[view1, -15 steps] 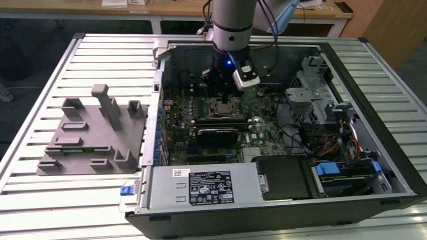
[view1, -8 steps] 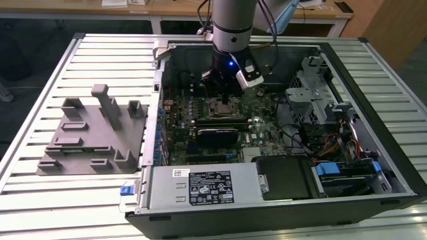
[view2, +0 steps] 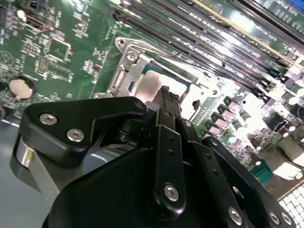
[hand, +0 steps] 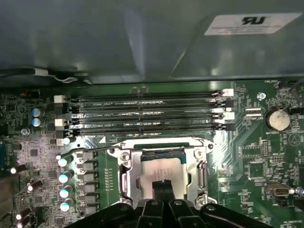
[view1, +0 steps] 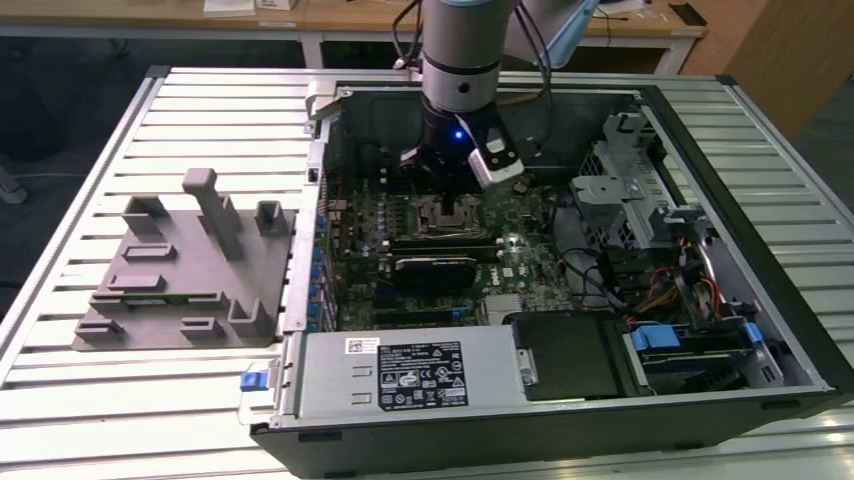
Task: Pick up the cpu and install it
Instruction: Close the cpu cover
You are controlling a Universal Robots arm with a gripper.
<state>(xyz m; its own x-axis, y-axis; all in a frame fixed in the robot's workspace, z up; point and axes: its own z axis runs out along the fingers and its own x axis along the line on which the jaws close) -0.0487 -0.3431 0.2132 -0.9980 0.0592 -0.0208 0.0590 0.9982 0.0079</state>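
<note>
Inside the open computer case [view1: 561, 435], above the green board [hand: 256, 156], the gripper [hand: 164, 185] has its two fingers drawn together, tips over one edge of the cpu [hand: 159, 168]; whether they touch it I cannot tell. The cpu lies flat in its socket, pale silvery top up, ringed by the metal frame [hand: 124, 173]. Memory slots [hand: 142, 109] run just beside the frame with the case wall [hand: 118, 42] beyond them, and capacitors [hand: 63, 178] crowd one side.

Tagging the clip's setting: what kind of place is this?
Probably a robotics lab workbench: an open desktop computer case lies on a slatted metal table, a grey moulded fixture sits beside it, and wooden desks stand behind.
</note>
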